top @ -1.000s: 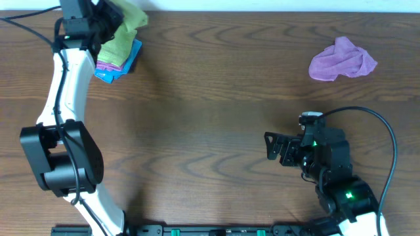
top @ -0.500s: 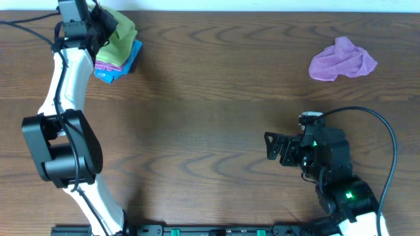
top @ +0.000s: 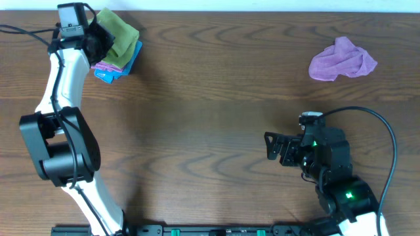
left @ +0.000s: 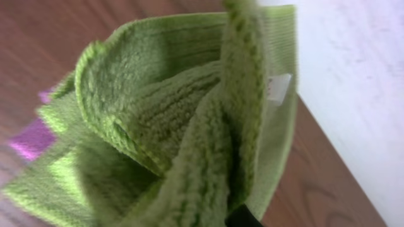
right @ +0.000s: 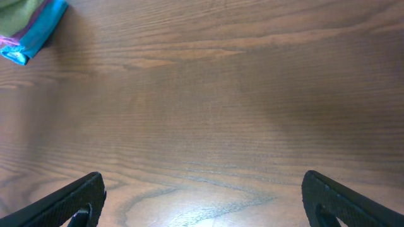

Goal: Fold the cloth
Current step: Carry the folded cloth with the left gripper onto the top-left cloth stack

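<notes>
A green cloth [top: 120, 34] lies bunched on a stack of folded pink and blue cloths [top: 125, 62] at the table's far left corner. My left gripper [top: 97, 40] is at that corner and is just opening to let go of the green cloth. In the left wrist view the cloth [left: 189, 113] fills the frame in thick folds, and only one dark fingertip [left: 243, 217] shows below it. A crumpled purple cloth [top: 342, 60] lies at the far right. My right gripper [top: 270, 147] is open and empty well above the table, near the front right; its fingers [right: 202, 202] frame bare wood.
The brown wooden table [top: 210, 118] ends at a white wall along the far edge, right behind the stack. The stack's blue and pink edge also shows in the right wrist view [right: 31, 28]. A black cable [top: 387, 137] loops by the right arm.
My left gripper has moved down and toward the front with the green cloth, which has settled lower onto the stack. The right arm has not moved.
</notes>
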`<state>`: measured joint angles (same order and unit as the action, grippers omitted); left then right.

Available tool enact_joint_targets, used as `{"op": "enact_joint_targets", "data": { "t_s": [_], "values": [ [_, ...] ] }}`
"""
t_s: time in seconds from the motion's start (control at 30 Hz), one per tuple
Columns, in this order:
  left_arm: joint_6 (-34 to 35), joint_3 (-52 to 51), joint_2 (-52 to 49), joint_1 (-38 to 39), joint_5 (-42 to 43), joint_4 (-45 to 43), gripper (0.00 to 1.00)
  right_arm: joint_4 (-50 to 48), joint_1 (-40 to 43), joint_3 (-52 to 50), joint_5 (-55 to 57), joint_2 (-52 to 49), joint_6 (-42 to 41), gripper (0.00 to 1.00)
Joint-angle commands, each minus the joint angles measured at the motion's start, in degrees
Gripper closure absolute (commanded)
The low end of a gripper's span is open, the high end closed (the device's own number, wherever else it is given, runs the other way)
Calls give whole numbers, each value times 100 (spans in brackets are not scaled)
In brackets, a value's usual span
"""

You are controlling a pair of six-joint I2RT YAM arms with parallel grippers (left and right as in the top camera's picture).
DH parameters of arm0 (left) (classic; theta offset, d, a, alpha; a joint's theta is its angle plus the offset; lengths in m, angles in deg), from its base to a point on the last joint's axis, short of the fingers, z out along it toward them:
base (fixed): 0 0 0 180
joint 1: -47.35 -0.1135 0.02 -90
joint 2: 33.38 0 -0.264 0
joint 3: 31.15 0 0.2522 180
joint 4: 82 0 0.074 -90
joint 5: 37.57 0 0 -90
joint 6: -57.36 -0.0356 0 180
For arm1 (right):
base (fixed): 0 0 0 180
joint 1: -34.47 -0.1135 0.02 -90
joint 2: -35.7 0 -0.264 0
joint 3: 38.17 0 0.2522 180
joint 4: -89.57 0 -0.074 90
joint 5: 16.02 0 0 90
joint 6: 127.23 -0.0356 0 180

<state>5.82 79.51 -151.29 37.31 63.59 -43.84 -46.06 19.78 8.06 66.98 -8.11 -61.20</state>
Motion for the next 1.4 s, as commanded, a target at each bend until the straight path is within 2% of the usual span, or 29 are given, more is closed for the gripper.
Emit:
{"op": "enact_joint_targets", "data": {
  "t_s": [0.0, 0.03, 0.1, 0.13, 0.33, 0.57, 0.63, 0.7, 1.03, 1.23, 1.37],
  "values": [
    [-83, 74, -85, -129, -127, 197, 71, 7, 48, -26, -7, 31, -85, 1],
    [-83, 74, -85, -153, -125, 267, 67, 7, 48, -26, -7, 31, -85, 1],
    [-83, 74, -85, -188, -122, 424, 49, 7, 48, -26, -7, 31, -85, 1],
    [-85, 74, -85, -205, -105, 505, 44, 7, 48, -26, -7, 31, -85, 1],
    [-125, 76, -31, -334, 46, 793, 27, 7, 48, -26, -7, 31, -85, 1],
    [-286, 76, 129, -564, 723, 861, 11, 7, 48, -26, -7, 31, -85, 1],
    [-444, 76, 210, -595, 841, 901, 2, 7, 48, -26, -7, 31, -85, 1],
    [-586, 76, 339, -608, 839, 994, 5, 7, 48, -26, -7, 31, -85, 1],
    [-1259, 76, 1104, -608, 820, 1473, 5, 7, 48, -26, -7, 31, -85, 1],
    [-2048, 76, 1421, -605, 841, 2277, 5, 7, 48, -26, -4, 31, -85, 1],
    [-2197, 76, 1593, -605, 841, 2796, 5, 7, 48, -26, -7, 31, -85, 1]
  ]
}}
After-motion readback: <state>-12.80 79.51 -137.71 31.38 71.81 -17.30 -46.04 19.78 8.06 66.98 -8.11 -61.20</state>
